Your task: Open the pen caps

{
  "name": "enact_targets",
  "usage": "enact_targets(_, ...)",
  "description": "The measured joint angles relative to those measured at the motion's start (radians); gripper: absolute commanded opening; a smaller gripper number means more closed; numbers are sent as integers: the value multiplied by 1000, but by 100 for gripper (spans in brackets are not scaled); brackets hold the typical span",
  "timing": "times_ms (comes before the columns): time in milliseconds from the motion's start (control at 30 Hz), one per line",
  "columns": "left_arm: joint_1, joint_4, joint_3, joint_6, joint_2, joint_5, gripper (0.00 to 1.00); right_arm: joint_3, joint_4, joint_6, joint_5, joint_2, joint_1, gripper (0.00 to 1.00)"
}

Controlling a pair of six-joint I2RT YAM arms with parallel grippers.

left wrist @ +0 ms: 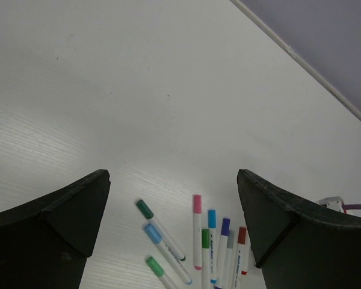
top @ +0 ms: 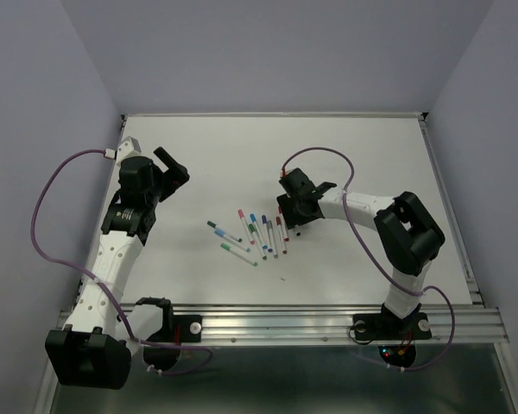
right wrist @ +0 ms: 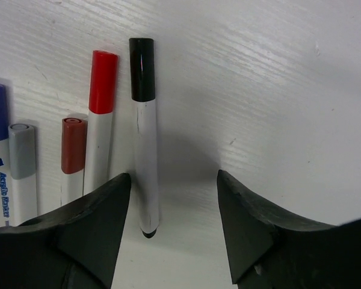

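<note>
We have the right gripper, jaws apart, over the black-capped pen lying beside one jaw, keeping the black cap clear; left gripper gapes wide, empty.

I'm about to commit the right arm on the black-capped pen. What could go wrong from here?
1. The black-capped pen lies close against one finger of the right gripper, not centred. Closing may shove it sideways instead of gripping it.
2. That finger hides part of the red-capped pen, so descending could clip or drag it.
3. The left gripper hangs open, away from the pens. With nothing bracing the barrel, the black cap may not come off.
</note>
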Motion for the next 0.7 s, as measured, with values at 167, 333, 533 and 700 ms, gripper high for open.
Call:
enact_targets(167,0,-1,0,0,0,-1,99,-5,14,6,-11,5,0,59)
enact_targets(333,0,-3,0,0,0,-3,99,-20,51,9,-43,3,0,49)
enact_targets(533,0,-4,0,0,0,-8,99,-26,68,13,-60,3,0,35)
enact_targets(700,0,-6,0,0,0,-11,99,-33,85,19,-69,3,0,23)
